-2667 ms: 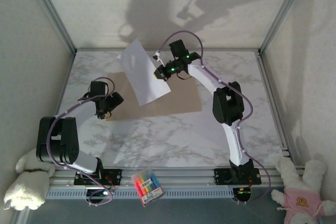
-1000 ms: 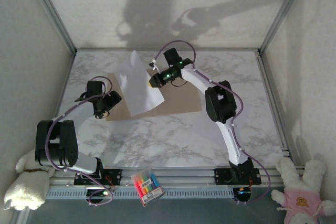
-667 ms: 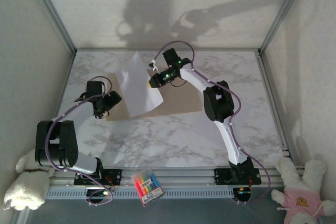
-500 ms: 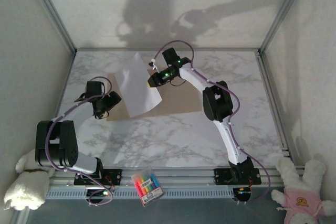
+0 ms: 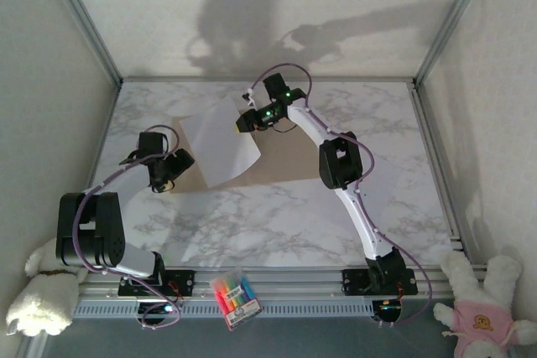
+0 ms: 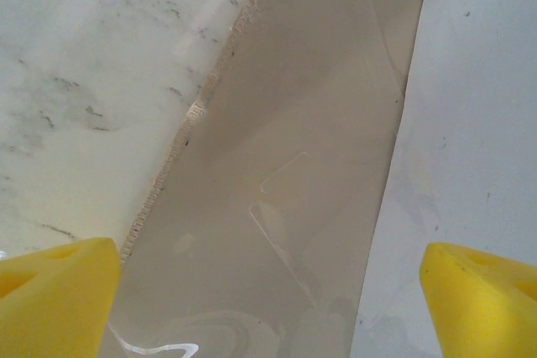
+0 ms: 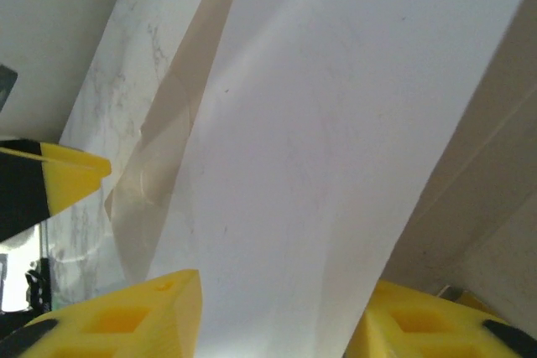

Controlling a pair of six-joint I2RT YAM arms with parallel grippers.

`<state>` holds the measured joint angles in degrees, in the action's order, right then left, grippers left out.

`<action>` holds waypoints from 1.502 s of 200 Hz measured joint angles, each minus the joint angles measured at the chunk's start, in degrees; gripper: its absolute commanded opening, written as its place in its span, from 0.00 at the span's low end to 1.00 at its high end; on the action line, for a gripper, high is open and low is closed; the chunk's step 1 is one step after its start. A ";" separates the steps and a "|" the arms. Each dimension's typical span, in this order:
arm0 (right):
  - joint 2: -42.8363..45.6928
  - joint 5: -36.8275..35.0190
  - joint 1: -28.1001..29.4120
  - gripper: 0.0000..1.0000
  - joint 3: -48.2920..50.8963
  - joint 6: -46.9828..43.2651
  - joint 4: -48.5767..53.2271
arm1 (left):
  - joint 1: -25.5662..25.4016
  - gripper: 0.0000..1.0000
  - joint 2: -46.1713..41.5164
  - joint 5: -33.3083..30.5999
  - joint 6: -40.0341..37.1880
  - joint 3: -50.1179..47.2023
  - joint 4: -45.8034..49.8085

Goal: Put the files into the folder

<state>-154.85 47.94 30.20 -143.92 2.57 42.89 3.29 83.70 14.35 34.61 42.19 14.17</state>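
Well nearer than the folder (image 5: 289,161), on the front rail, sits a pack of coloured highlighters (image 5: 234,298). A white plush toy (image 5: 38,291) is far off the folder's near-left side, and a second plush in a pink top (image 5: 485,312) is far off its near-right. Both arm bases are bolted between those toys, also nearer than the folder. The folder lies flat on the marble tabletop (image 5: 277,224), brown and wide. The left gripper (image 5: 166,175) hangs just off the folder's near-left corner, low, and its claw is released. In the left wrist view the yellow fingers (image 6: 52,287) are spread wide with nothing between them. Below them is the folder's left edge, with marble on one side and white paper on the other. Faint glossy outlines show on the brown there; what they are, cannot tell. One of the files, a white sheet (image 5: 218,147), lies over the folder's left part. It is skewed to the folder's edges, and its near corner is close to the folder's near edge. It does not lie fully flat, but curls up toward the right gripper. The right gripper (image 5: 243,121) is at the sheet's far-right edge, over the far side of the folder, with the arm reaching across the folder's right part. In the right wrist view its yellow fingers (image 7: 126,316) stand apart, so this claw is released too. The sheet runs face-up under the gap, with brown folder showing on either side. Beyond the folder's far edge are a strip of bare marble and the back wall with arm shadows.
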 measured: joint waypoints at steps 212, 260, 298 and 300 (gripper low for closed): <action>-3.43 -3.37 0.59 0.06 -3.54 5.81 -0.22 | 0.26 0.92 -2.43 0.04 0.02 -0.44 0.39; -1.66 -4.98 0.59 0.01 0.57 7.34 -2.29 | 0.26 0.92 -3.48 0.13 0.02 -0.55 0.92; 2.03 -7.37 0.59 0.01 6.69 8.70 -4.83 | 0.26 0.92 -3.80 0.31 0.04 -1.22 1.09; 2.16 -7.45 0.59 0.01 6.78 8.81 -4.94 | 0.26 0.92 -3.80 0.31 0.04 -1.22 1.09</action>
<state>-152.68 40.49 30.79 -137.14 11.38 37.95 3.55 79.90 14.66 34.65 40.97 15.27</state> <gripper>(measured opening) 0.043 0.923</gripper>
